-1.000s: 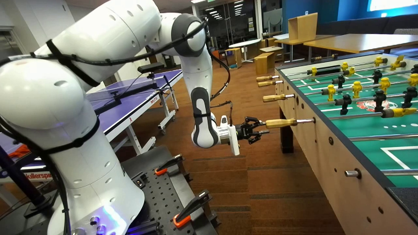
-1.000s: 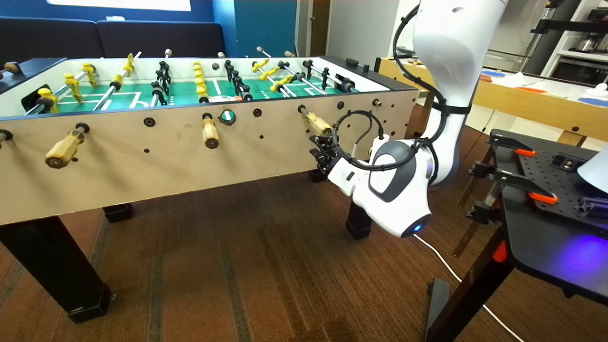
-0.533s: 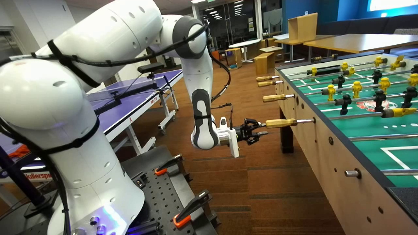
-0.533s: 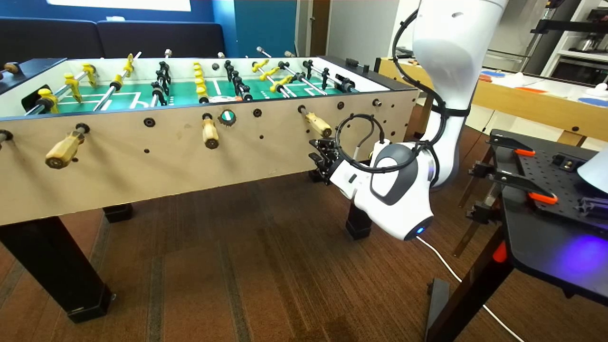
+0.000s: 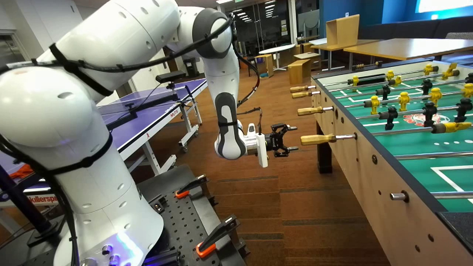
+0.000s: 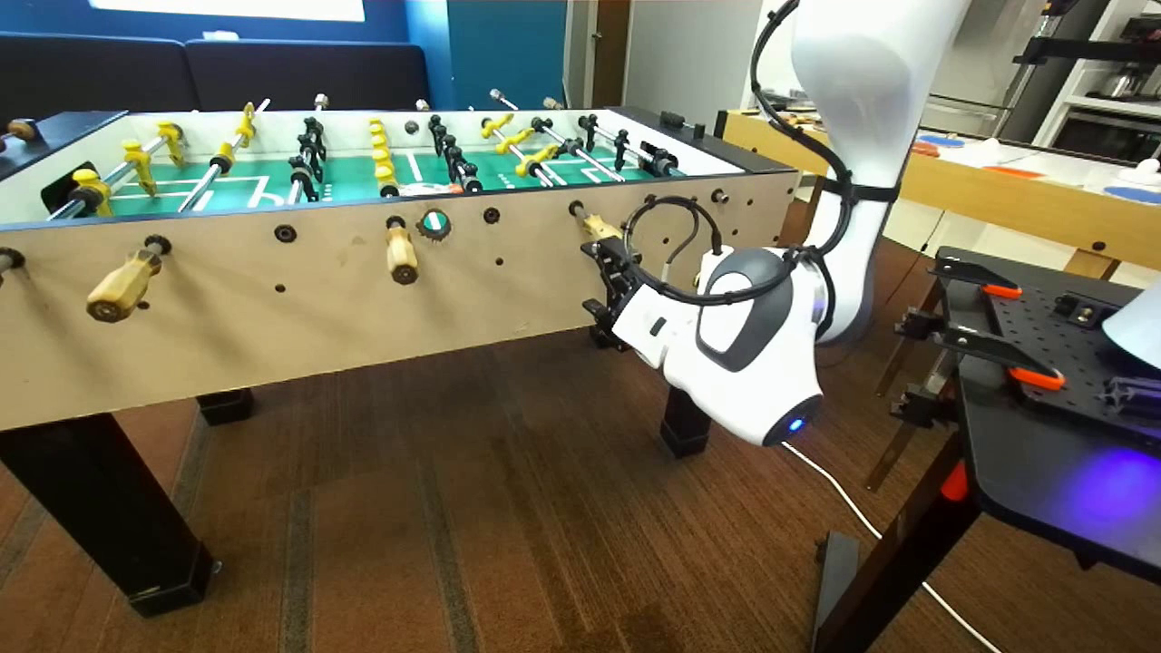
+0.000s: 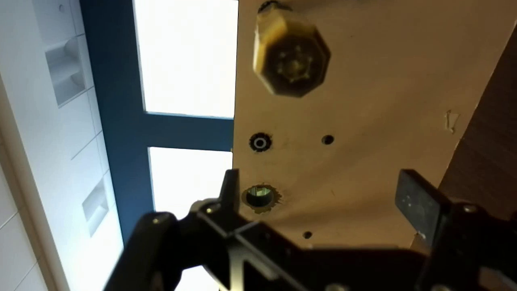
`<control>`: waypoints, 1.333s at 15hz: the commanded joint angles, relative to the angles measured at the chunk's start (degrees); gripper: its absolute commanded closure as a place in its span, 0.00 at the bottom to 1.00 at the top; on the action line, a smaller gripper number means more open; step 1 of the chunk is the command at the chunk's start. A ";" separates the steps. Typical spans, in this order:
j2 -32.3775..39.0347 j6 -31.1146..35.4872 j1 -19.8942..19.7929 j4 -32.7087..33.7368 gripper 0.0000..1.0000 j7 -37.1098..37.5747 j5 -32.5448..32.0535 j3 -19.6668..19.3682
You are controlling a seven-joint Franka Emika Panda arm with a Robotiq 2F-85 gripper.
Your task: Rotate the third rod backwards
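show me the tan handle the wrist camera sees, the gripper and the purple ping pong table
Tan handle (image 7: pixel 296 64): wrist view, on its dark end face.
Gripper (image 5: pixel 293 138): in an exterior view, midway between its fingertips.
Purple ping pong table (image 5: pixel 148 117): in an exterior view, on its tabletop.

Purple table (image 5: pixel 140 120), in an exterior view: on its edging I read the label “killerspi” (image 5: pixel 43 199), its end covered, and the mark “MyT” (image 5: pixel 174 113), whose last character I cannot settle. The emblem (image 5: pixel 415 119) on the foosball field (image 5: pixel 410 142) is too small to read.
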 commanded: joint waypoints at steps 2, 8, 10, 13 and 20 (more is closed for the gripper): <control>-9.19 3.35 -2.60 -4.10 0.00 -7.93 12.08 5.09; -20.56 5.45 -2.19 -9.72 0.00 -18.73 25.08 7.56; -24.80 7.35 -2.38 -12.41 0.00 -19.44 26.38 7.73; -31.87 13.03 -3.36 -17.22 0.00 -18.06 25.02 7.19; -42.71 31.48 -6.82 -22.90 0.00 -11.39 17.96 3.26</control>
